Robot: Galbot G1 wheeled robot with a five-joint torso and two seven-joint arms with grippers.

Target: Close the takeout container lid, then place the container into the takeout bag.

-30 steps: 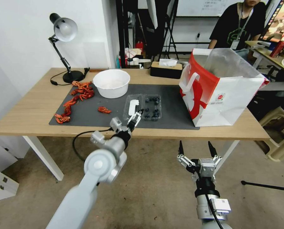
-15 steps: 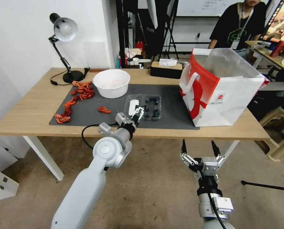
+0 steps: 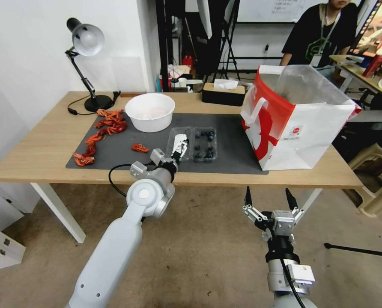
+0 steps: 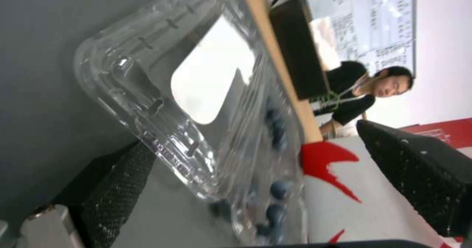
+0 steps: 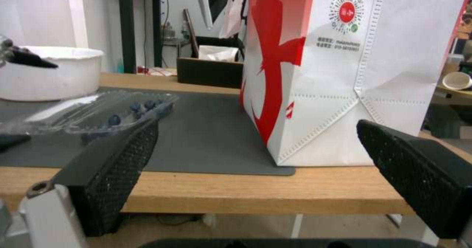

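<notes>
The takeout container point(image 3: 204, 144) lies open on the grey mat point(image 3: 229, 141), with dark blueberries in its base. Its clear lid point(image 3: 178, 143), bearing a white label, is folded out toward the white bowl. My left gripper point(image 3: 180, 148) is open at the lid's near edge. In the left wrist view the lid point(image 4: 197, 89) sits tilted between the spread fingers point(image 4: 123, 178). The takeout bag point(image 3: 298, 119) stands upright and open to the container's right. My right gripper point(image 3: 268, 194) is held open in front of the table's front edge, facing the bag point(image 5: 344, 74) and the container point(image 5: 113, 117).
A white bowl point(image 3: 150, 111) stands just behind the lid. Red crayfish pieces point(image 3: 101, 132) lie on the mat's left part. A desk lamp point(image 3: 86, 42) and a tissue box point(image 3: 223, 93) stand at the table's back.
My left gripper has shifted left from the container's middle to the lid's near edge, and the arm has reached further forward. The right gripper has barely moved.
</notes>
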